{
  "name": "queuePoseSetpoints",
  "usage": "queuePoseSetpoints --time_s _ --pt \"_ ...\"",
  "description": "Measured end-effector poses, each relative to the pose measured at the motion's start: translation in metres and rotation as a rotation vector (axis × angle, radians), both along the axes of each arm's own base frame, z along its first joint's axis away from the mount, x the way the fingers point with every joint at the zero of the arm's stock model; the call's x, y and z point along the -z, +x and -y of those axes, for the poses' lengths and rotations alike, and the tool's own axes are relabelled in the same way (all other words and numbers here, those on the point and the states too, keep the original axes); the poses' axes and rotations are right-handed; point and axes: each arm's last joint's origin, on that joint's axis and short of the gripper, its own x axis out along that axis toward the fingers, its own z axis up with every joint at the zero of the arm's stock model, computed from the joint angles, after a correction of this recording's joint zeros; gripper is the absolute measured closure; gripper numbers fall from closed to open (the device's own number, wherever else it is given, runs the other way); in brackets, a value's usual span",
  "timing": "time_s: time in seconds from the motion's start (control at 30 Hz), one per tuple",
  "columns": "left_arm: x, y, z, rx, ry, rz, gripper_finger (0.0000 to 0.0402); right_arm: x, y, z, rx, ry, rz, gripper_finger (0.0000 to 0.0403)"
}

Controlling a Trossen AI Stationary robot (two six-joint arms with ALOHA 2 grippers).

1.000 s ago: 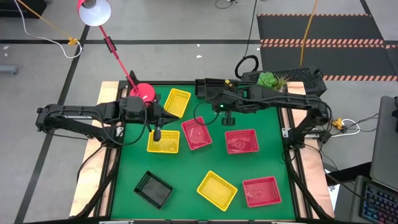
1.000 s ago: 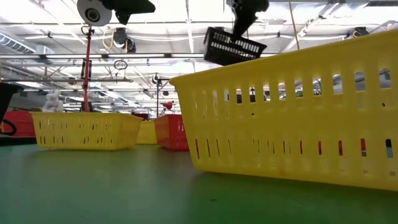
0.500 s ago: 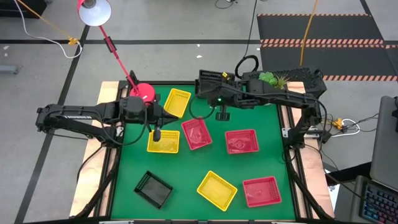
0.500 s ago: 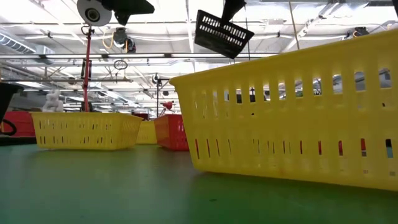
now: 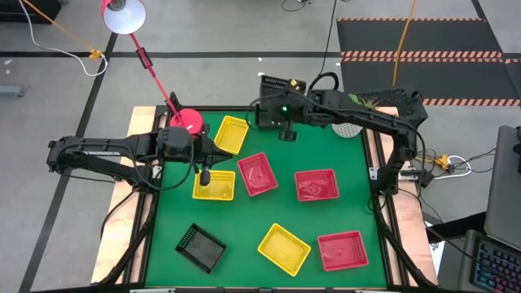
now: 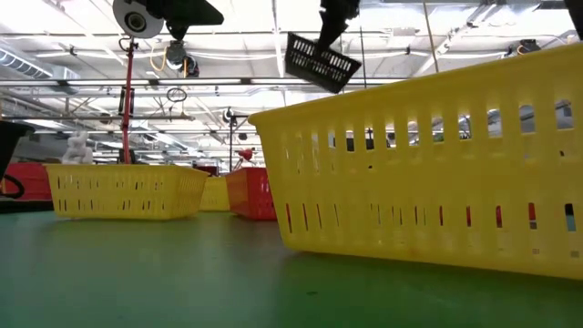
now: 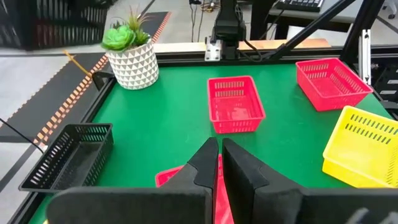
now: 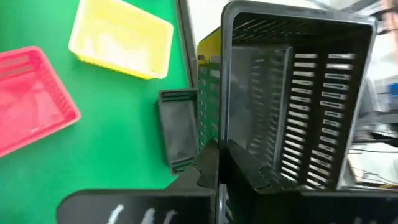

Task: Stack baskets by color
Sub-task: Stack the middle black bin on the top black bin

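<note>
black basket (image 6: 321,62) tilted in the air over the counter's (image 5: 269,212) far edge | right gripper (image 8: 214,163) jaws pinching its rim | left gripper (image 5: 206,175) over yellow basket (image 5: 214,185), jaws pressed together, holding nothing | red basket (image 5: 258,174) just beside

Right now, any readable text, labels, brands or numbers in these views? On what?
None readable.
Baskets: plain mesh, no labels.
White pot: triangle pattern only, no words.
Right gripper, holding a black basket: pale marks on its body, too blurred to read.
</note>
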Motion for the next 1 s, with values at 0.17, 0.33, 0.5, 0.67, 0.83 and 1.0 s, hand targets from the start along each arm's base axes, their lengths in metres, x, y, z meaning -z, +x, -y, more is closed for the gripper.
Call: queuePoseSetpoints --time_s 0.17,0.33,0.5,0.67,0.83,1.0 --pt "0.0 0.0 0.0 0.0 0.0 -0.002 0.0376 0.018 0.015 0.021 -0.004 -0.005 -0.043 0.04" --pt "0.0 0.0 0.0 -0.004 -0.009 -0.004 0.0376 0.037 0.028 0.044 -0.025 0.017 -0.073 0.0399" --pt "0.001 0.0 0.0 -0.01 -0.027 -0.004 0.0376 0.059 0.038 0.068 -0.017 0.037 -0.105 0.0399" --pt "0.001 0.0 0.0 -0.009 -0.024 -0.005 0.0376 0.076 0.042 0.087 -0.002 0.062 -0.137 0.0399" --pt "0.001 -0.001 0.0 -0.008 -0.023 -0.015 0.0376 0.09 0.047 0.097 -0.014 0.109 -0.135 0.0399" --pt "0.003 -0.001 0.0 -0.008 -0.023 -0.031 0.0376 0.103 0.052 0.102 -0.008 0.124 -0.16 0.0399"
